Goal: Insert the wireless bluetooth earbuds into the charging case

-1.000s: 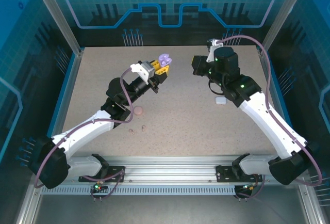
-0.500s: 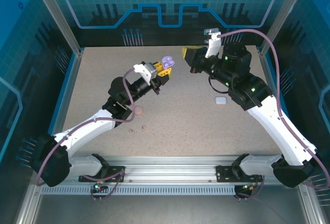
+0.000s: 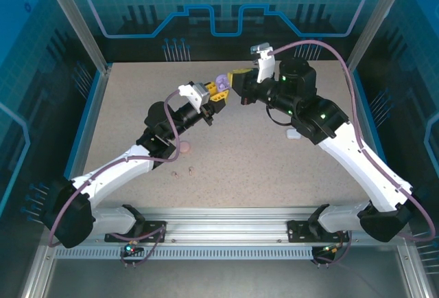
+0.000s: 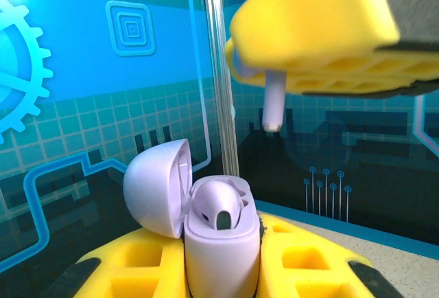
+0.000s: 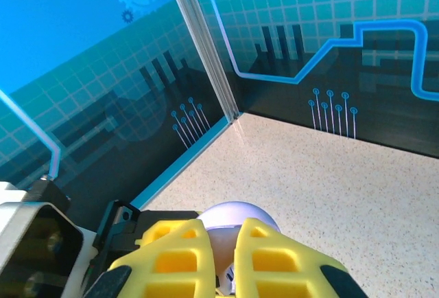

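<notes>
Bright, even light falls from overhead. In the top view the table [image 3: 240,167] is evenly lit from near edge to far corners. Only soft, faint shadows lie beside the left arm [image 3: 130,167], and there is no harsh glare. The frame posts [image 3: 75,20] lean outward toward the picture's sides. In the left wrist view the purple case [image 4: 219,233] is fairly crisp, while the right gripper [image 4: 274,71], close to the lens, is blurred and its earbud [image 4: 272,109] hazy. In the right wrist view the yellow fingers [image 5: 175,260] are soft, and the far table corner glows pale.
</notes>
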Controlling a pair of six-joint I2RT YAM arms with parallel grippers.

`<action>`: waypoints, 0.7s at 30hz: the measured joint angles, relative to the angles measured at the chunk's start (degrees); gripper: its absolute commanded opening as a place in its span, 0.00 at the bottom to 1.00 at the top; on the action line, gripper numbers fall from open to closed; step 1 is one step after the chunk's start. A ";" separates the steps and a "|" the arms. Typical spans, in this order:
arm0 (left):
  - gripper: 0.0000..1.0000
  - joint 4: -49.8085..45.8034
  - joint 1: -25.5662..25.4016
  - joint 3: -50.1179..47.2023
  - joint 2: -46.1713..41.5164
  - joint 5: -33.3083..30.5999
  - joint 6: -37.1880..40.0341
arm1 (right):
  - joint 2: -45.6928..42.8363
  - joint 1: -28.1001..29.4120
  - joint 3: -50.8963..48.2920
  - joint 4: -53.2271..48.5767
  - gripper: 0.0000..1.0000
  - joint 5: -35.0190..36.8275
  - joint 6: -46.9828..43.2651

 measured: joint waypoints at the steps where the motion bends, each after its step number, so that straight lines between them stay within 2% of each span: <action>1: 0.00 -0.04 0.00 0.02 0.02 0.00 0.00 | 0.31 0.00 0.00 -0.20 0.09 0.00 -0.04; 21: 0.00 -0.17 -0.11 0.00 0.07 0.00 0.00 | 1.95 0.04 0.00 -1.49 0.08 0.28 -0.44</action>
